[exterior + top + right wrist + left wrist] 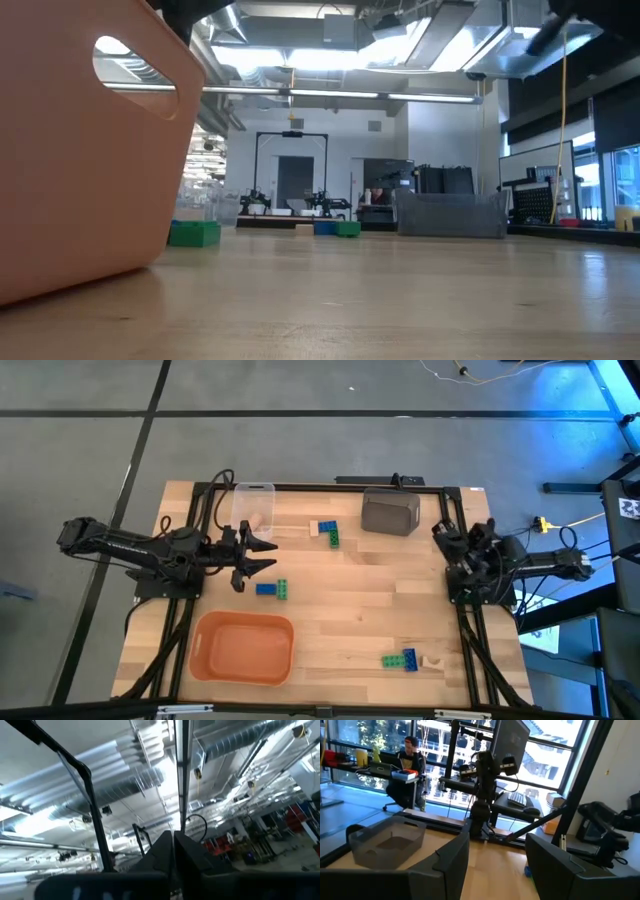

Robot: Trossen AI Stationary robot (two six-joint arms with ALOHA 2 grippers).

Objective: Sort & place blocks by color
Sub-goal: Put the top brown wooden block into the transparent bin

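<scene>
Nearest the front edge of the bench point(340, 610) sits the orange bin point(243, 648), close to the front-left corner; in the low view its wall point(80, 150) fills the left of the picture. Toward the front-right corner lies a short row of blocks: a green block point(392, 660) joined to a blue block point(409, 659), with a pale tan block point(432, 661) just beside them.

Farther in, left of the bench's middle, a blue block with a green one point(272, 589) rests on the wood. The left gripper point(262, 555) hangs just beyond this pair, near the left edge, its fingers point(447, 865) spread partway with nothing between them. The left wrist view looks between those fingers across the bench toward the right arm.

The right gripper point(440, 532) is folded back at the right edge of the bench, pointing up at the ceiling in its own wrist view, its fingers point(172, 847) pressed together and holding nothing.

Toward the back edge, a third cluster of white, blue and green blocks point(326, 531) lies near the middle. The clear bin point(253, 507) stands by the back-left corner and the grey bin point(390, 512) toward the back-right.
</scene>
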